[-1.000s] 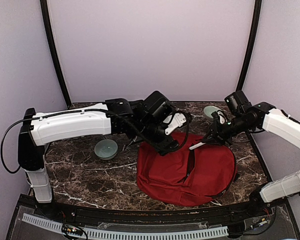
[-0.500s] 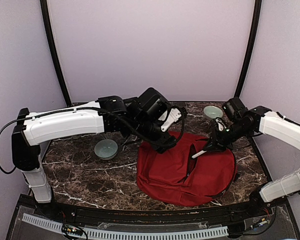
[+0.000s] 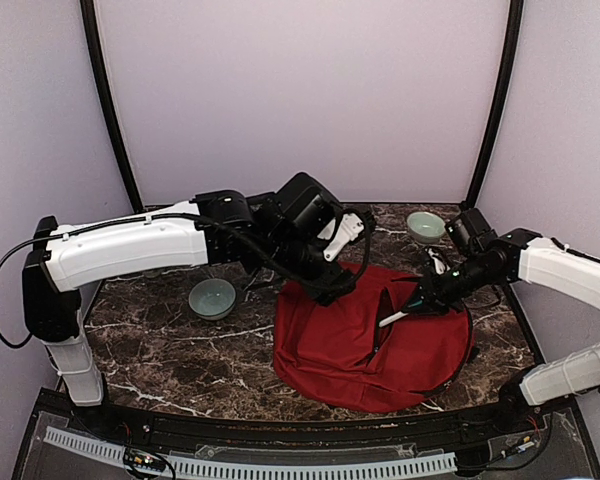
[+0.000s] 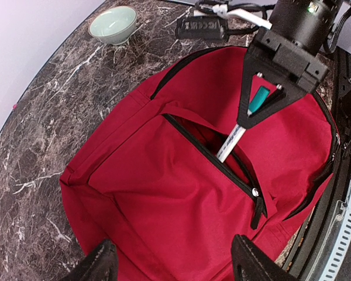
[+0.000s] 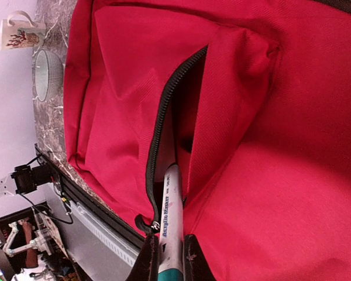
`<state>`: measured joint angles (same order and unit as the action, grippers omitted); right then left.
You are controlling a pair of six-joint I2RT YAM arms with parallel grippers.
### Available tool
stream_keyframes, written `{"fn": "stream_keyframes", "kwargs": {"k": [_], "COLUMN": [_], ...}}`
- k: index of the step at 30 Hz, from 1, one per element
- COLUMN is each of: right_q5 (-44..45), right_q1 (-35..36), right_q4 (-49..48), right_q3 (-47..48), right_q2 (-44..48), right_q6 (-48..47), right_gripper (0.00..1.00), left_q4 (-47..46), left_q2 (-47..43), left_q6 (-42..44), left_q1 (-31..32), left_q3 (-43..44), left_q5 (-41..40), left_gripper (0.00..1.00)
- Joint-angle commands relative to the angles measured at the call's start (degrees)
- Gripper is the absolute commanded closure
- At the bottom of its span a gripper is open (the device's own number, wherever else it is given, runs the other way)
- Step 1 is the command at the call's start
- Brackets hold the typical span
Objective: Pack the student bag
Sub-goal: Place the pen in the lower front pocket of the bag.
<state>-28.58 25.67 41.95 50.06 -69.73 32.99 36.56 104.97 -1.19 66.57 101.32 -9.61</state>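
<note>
The student bag, a dark-red backpack, lies flat on the marble table with its front pocket zipper open. My right gripper is shut on a white marker with a teal cap. The marker tip pokes into the pocket opening, as the left wrist view also shows. My left gripper hovers over the bag's far-left corner. It is open, with its fingers wide apart above the red fabric and nothing between them.
A pale green bowl sits left of the bag. A second bowl stands at the back right near the right arm. A mug shows beside a bowl in the right wrist view.
My right gripper has moved down with the marker, bringing its tip into the open pocket. My left arm shifted slightly back and left, then held still.
</note>
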Motion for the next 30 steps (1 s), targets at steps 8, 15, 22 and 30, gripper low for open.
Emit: {"fn": "stream_keyframes", "kwargs": {"k": [8, 15, 22, 30], "right_q5": [-19.3, -22.2, -10.6, 2.9], "right_q1": [-0.5, -0.5, -1.4, -1.8], "right_q4": [-29.0, -21.7, -2.4, 9.3], "right_q3": [-6.5, -6.0, -0.5, 4.2], "right_q2": [-8.3, -11.0, -7.0, -2.4], "right_q6": [1.2, -6.7, -15.3, -15.0], "right_gripper": [1.0, 0.64, 0.43, 0.47], "left_q4": [1.0, 1.3, 0.0, -0.8], "left_q2": [-1.0, -0.8, 0.5, 1.8], "left_q6": [-4.0, -4.9, -5.3, -4.5], "left_q1": [0.8, 1.0, 1.1, 1.1], "left_q3": [2.5, 2.8, 3.2, 3.6], "left_q5": [1.8, 1.1, 1.4, 2.0], "left_gripper": [0.32, 0.32, 0.32, 0.32]}}
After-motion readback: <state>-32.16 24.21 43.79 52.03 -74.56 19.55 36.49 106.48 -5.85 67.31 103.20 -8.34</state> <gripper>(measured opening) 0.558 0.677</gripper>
